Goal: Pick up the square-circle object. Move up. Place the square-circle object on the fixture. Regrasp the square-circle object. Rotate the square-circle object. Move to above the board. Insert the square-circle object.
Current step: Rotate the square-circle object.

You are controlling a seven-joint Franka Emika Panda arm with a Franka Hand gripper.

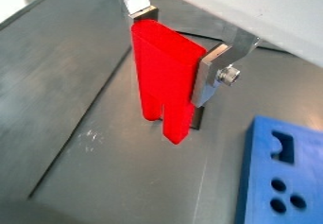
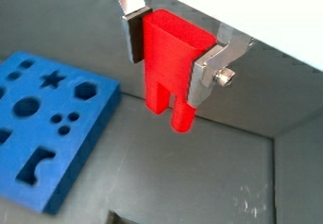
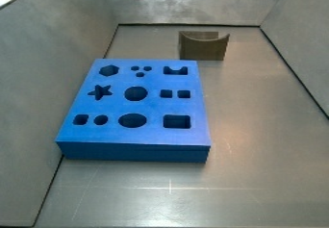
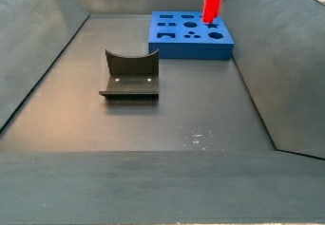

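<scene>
Clamped in the tool [image 1: 175, 60], the square-circle object [image 1: 164, 84] hangs prongs-down, high up near the board [image 4: 191, 32]. Fixture [image 4: 129, 74] sits empty, so probably only insertion's left.

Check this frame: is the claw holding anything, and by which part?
Yes. The claw is shut on the square-circle object, its fingers clamping the solid head on opposite sides. The two prongs hang free below, high above the floor.
</scene>
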